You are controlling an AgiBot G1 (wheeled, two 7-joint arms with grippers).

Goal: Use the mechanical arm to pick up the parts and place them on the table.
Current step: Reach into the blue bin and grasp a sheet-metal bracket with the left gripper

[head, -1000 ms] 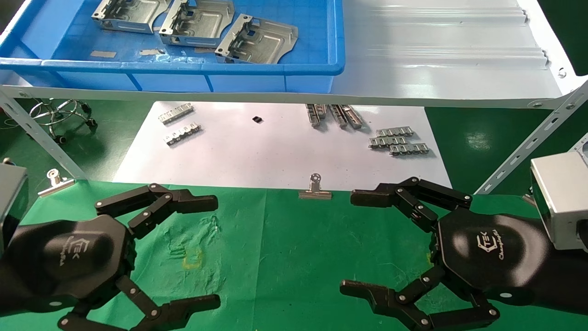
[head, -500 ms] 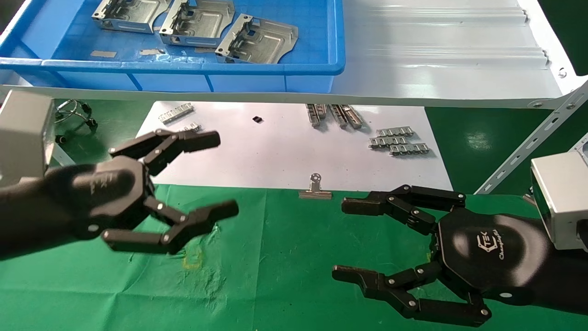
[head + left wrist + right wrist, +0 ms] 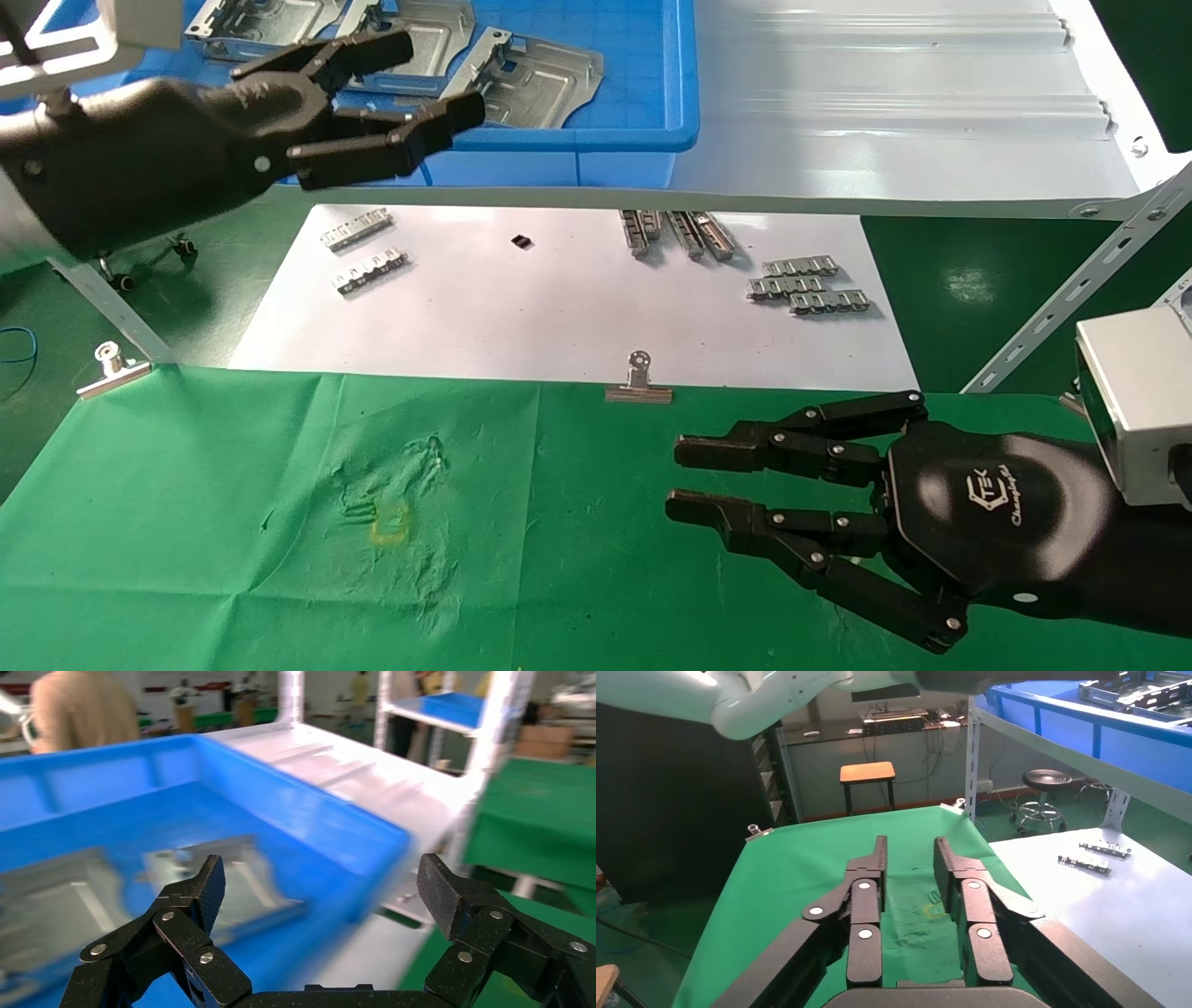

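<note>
- Your left gripper [image 3: 424, 79] covers part of the parts [image 3: 545, 84] in the head view, so you only see one plate well. In the left wrist view the parts [image 3: 218, 881] look smeared and hard to make out.
- The parts lie flat in the blue bin [image 3: 652, 140] on the pale shelf [image 3: 885, 140], in a row running side to side. The plate you see best has its bent-up tabs on the left and its curved notch on the right.
- A moment ago your left gripper was lower, over the green table [image 3: 559, 559]. Now it is up at the front edge of the blue bin, with its fingers spread wide and holding nothing.
- Your right gripper [image 3: 684, 480] hangs over the right side of the table. Its fingers were wide apart before. Now they are close together with only a thin gap, and nothing is between them.
- The small silver strips [image 3: 805, 289] on the white sheet [image 3: 559, 317] have not moved.
</note>
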